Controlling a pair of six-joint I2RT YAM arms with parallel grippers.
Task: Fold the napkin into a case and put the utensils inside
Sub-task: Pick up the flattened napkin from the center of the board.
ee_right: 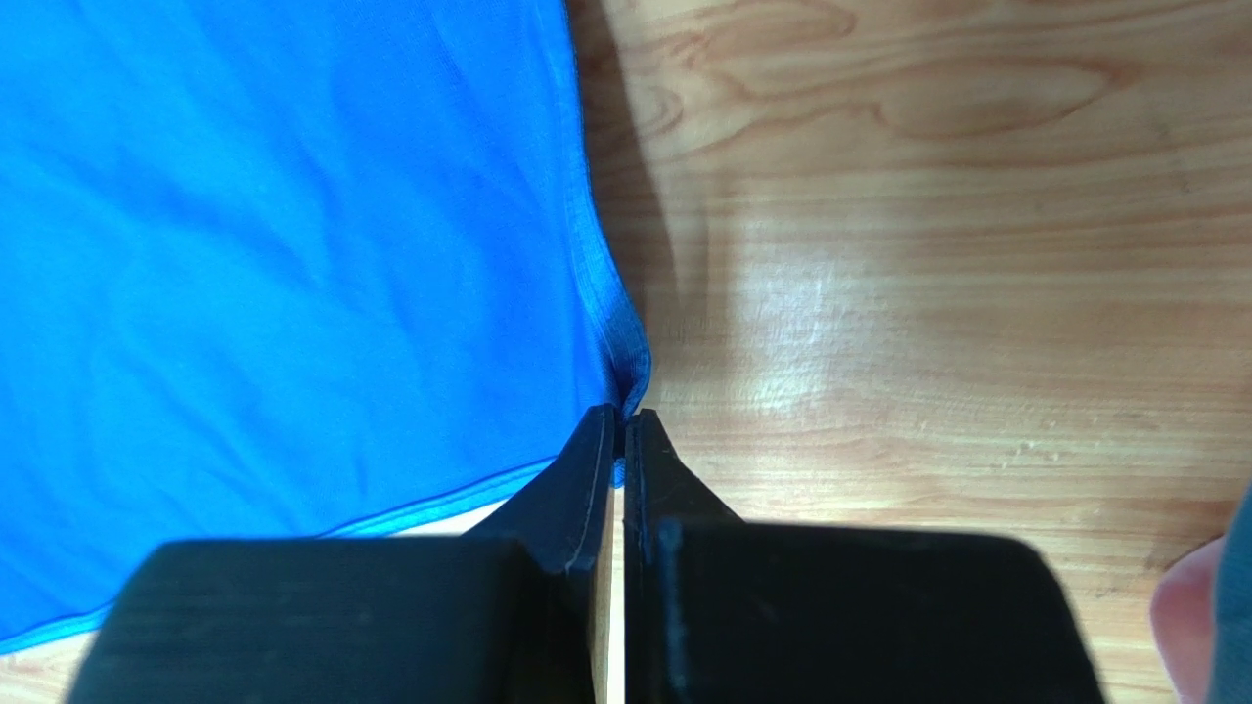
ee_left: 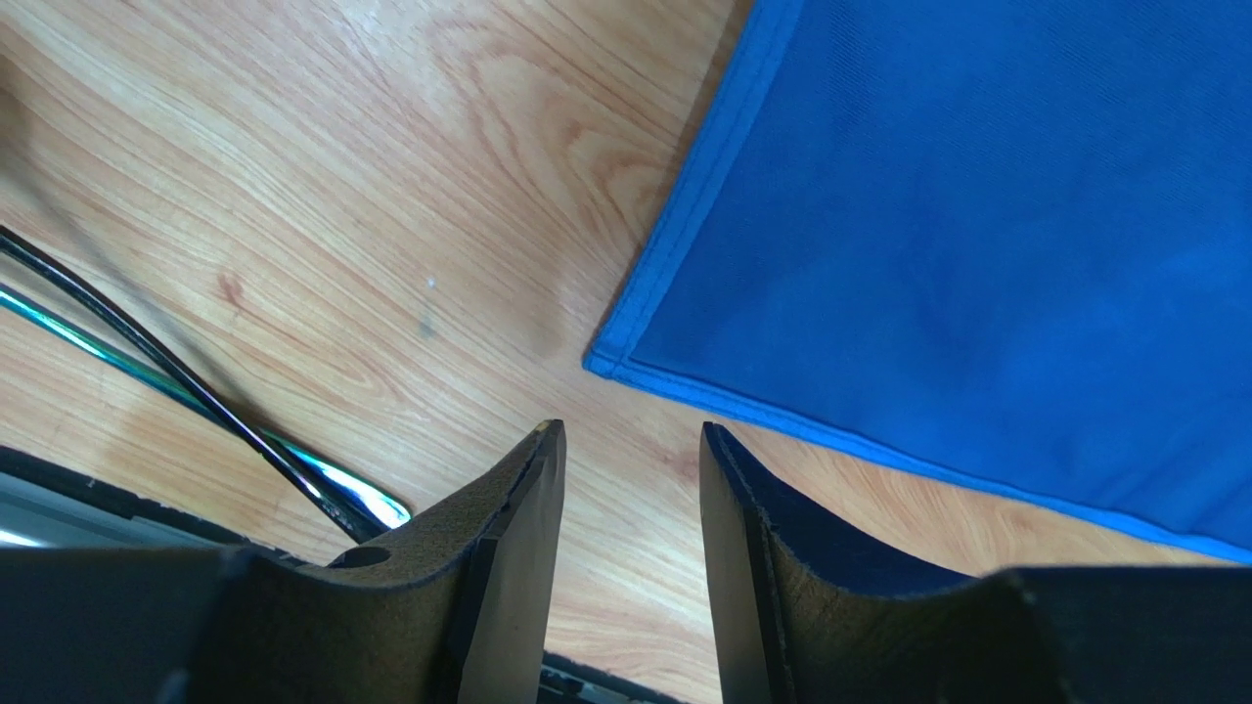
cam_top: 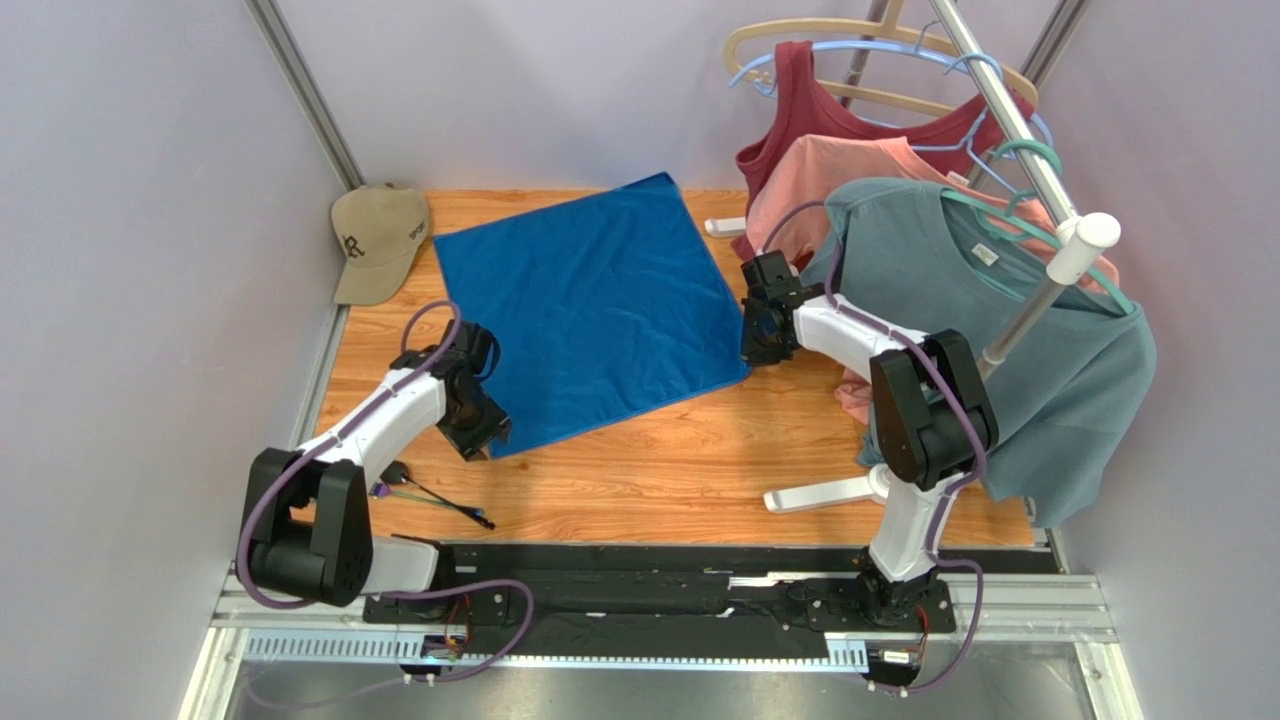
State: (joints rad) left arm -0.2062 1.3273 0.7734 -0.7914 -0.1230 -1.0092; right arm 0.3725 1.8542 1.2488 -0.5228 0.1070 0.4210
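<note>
The royal-blue napkin (cam_top: 594, 308) lies spread flat on the wooden table. My right gripper (cam_top: 756, 348) is shut on the napkin's near-right corner (ee_right: 629, 374), the cloth pinched between its tips. My left gripper (cam_top: 484, 444) is open just short of the napkin's near-left corner (ee_left: 610, 360), with bare wood between its fingers (ee_left: 515, 499). The utensils (cam_top: 436, 497), thin dark sticks with blue and green bits, lie on the table near my left arm. They also show in the left wrist view (ee_left: 221, 418).
A tan cap (cam_top: 379, 236) lies at the table's back left. A rack (cam_top: 1037, 195) with a teal-grey T-shirt (cam_top: 1007, 345), a pink shirt and a red top stands at the right. Its white foot (cam_top: 819, 492) rests on the table.
</note>
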